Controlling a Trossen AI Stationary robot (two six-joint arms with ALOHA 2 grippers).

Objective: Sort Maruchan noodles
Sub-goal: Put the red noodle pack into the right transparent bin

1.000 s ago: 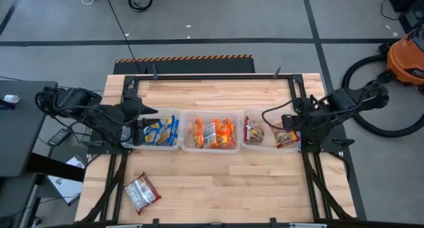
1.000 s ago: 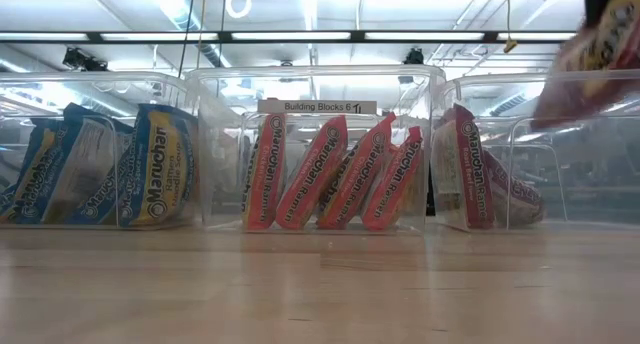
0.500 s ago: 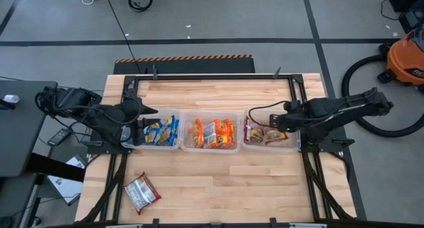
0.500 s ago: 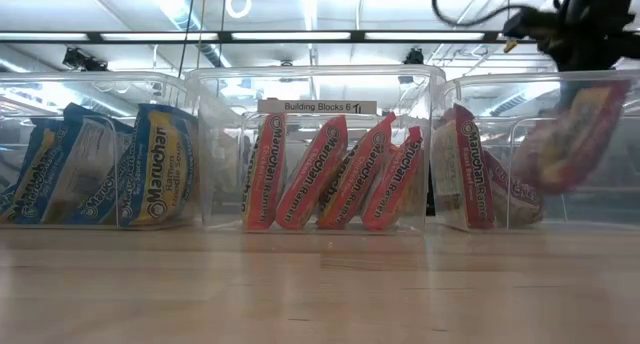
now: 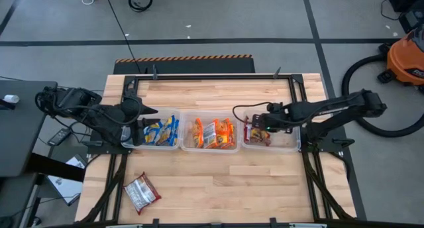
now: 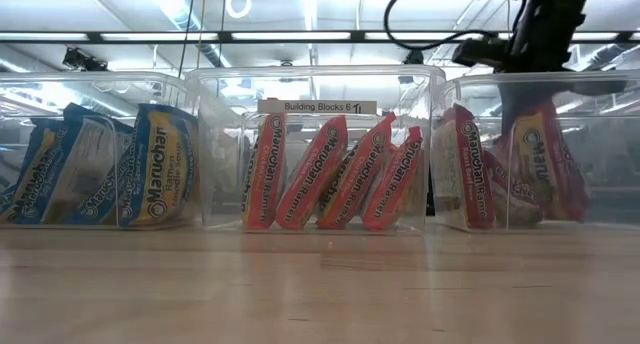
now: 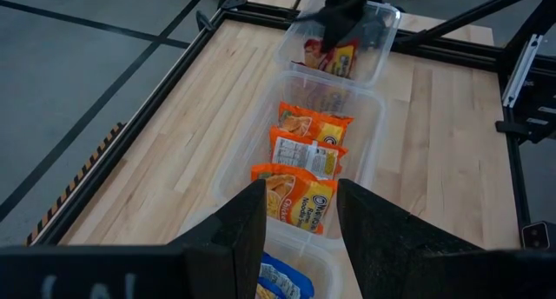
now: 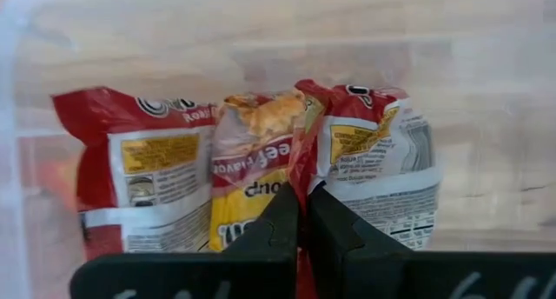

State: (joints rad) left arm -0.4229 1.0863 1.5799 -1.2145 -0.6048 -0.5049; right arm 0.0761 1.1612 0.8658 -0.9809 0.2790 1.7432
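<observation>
Low view shows blue Maruchan packets (image 6: 100, 169) in the left bin (image 5: 158, 146), orange Maruchan Ramen packets (image 6: 335, 174) in the middle bin (image 5: 210, 148) under a "Building Blocks 6" label (image 6: 317, 107), while the right tool (image 8: 304, 214), pinched tight on a red packet (image 8: 373, 173), has lowered it into the right bin (image 5: 291, 147), and the left tool (image 7: 300, 216) waits parted beside the left bin, with one red packet on the worktop (image 5: 141, 192).

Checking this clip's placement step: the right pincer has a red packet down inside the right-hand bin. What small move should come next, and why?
Probably open the right pincer and let go. It is shut on a red packet, which already stands inside the right-hand bin beside the other red packets. One packet lies loose on the table; the left pincer waits by the blue bin.
</observation>
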